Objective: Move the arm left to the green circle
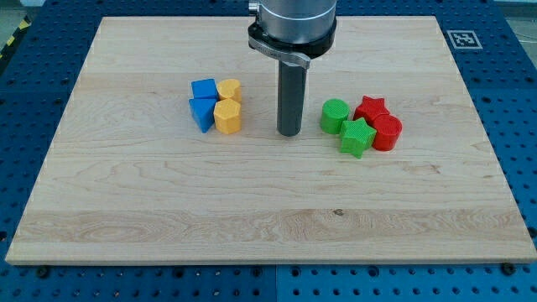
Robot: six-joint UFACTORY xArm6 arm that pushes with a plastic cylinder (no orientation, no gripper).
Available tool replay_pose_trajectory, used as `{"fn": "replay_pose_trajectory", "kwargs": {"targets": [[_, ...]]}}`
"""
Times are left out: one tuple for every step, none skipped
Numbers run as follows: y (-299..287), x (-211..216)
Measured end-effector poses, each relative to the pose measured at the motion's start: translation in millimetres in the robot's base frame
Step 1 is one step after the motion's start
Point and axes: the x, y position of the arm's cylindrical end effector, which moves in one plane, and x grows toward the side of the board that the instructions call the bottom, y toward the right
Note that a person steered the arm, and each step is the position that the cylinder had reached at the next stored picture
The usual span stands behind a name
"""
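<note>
Approach nearly done — my tip [289,132] bare, holding nothing (a plain rod), just left of the green circle [334,115]. Next: little more than settling there — no nudging it.

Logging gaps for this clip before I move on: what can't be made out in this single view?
- Arm: cut off by the view's top; only the mount above my tip shows.
- Red star: lower part hidden by the red cylinder and green star.
- Upper blue block and upper yellow block: bases hidden by the blocks in front, exact shapes unclear.
</note>
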Motion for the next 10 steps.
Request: {"fn": "replay_pose_trajectory", "kwargs": {"targets": [[0, 0], [0, 2], [0, 2], [0, 3], [0, 3], [0, 7], [0, 10], [0, -3], [11, -4], [23, -4]]}}
